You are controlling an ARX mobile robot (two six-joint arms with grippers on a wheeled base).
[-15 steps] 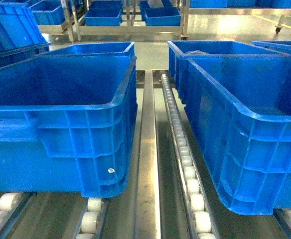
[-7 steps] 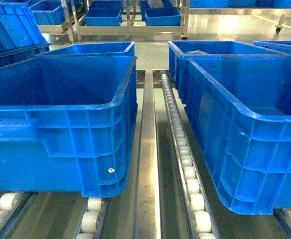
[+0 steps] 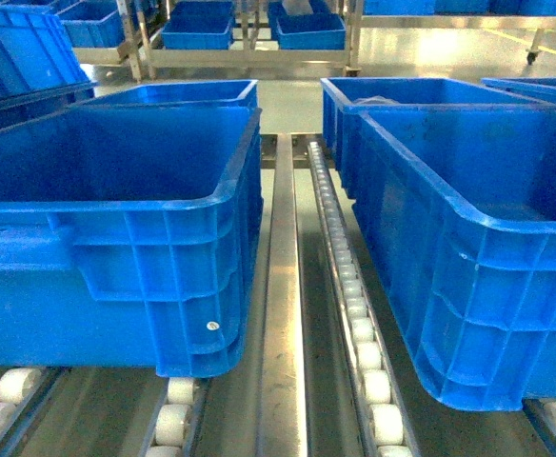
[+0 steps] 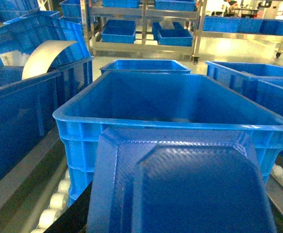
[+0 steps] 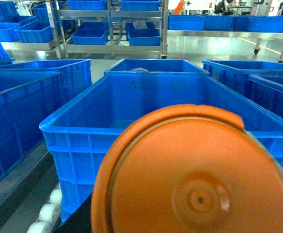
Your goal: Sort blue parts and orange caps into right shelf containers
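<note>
A dark blue part (image 4: 190,189) with a textured, bevelled face fills the bottom of the left wrist view. It is held up in front of a large blue crate (image 4: 170,127), and it hides my left gripper's fingers. An orange cap (image 5: 195,179), round with a small centre hole, fills the bottom of the right wrist view before another blue crate (image 5: 73,127). My right gripper's fingers are hidden behind it. The head view shows two big blue crates, one left (image 3: 116,205) and one right (image 3: 468,214), and neither gripper.
The crates sit on roller tracks (image 3: 349,305) with a metal rail (image 3: 283,314) between them. More blue crates stand behind (image 3: 421,90) and on a far metal rack (image 3: 197,33). A curved white sheet (image 4: 44,56) lies in a crate at left.
</note>
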